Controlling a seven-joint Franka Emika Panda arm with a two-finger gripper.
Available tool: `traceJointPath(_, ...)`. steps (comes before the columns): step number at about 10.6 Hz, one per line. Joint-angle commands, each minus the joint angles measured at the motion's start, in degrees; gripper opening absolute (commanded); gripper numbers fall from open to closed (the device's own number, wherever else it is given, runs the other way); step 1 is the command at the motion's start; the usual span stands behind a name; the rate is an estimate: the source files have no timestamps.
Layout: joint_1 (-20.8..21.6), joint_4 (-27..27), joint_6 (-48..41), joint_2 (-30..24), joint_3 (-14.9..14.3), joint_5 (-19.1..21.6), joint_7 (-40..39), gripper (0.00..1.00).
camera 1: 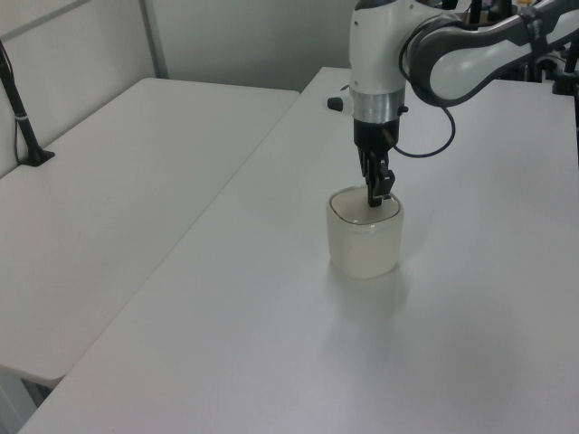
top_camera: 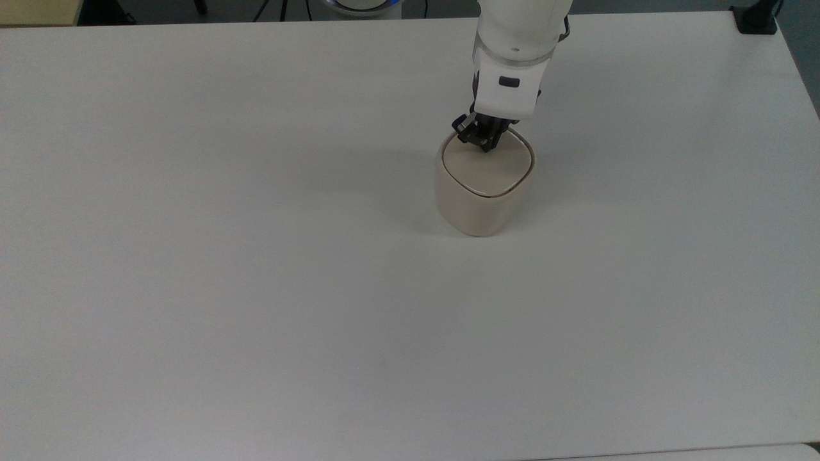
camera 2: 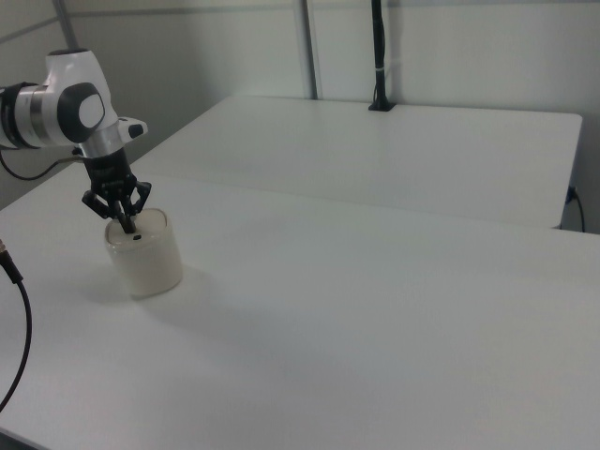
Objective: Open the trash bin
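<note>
The beige trash bin [top_camera: 479, 208] stands upright on the white table [top_camera: 256, 269], a little right of centre in the top view. Its flat lid [top_camera: 492, 171] lies down, level with the rim. My gripper [top_camera: 483, 145] points straight down with its fingers together, tips at the lid's far corner as the top view shows it. There it covers the small black mark in the top view. In the left view the gripper [camera 1: 381, 197] meets the top of the bin [camera 1: 365, 246]. In the right view the gripper [camera 2: 127, 225] stands just behind the black mark [camera 2: 137, 236] on the bin [camera 2: 146, 261].
A second white table [camera 1: 136, 172] adjoins at the left view's left, with a black clamp post [camera 1: 23, 117] on it. A black clamp [top_camera: 754, 19] sits at the table's far right corner in the top view. A cable [camera 2: 19, 319] hangs at the right view's left edge.
</note>
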Motion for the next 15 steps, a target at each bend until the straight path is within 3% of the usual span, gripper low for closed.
traceJointPath(1, 0.3, -0.4, 1.6, 0.8, -0.3, -2.1, -0.5, 0.1)
traceJointPath(4, 0.2, 0.0, 0.8, 1.4, -0.4, -2.2, -0.2, 0.1)
traceJointPath(6, -0.8, 0.6, -2.7, -3.5, -1.2, -1.5, 0.1, 0.1)
traceJointPath(11, -11.6, 3.1, -14.8, -13.6, -1.7, -1.4, 3.8, 0.1)
traceJointPath(14, -15.0, 2.7, -19.4, -18.7, -5.0, -1.4, 9.2, 0.14)
traceJointPath(15, -15.3, 2.7, -20.8, -19.1, -6.2, -1.4, 9.3, 0.21)
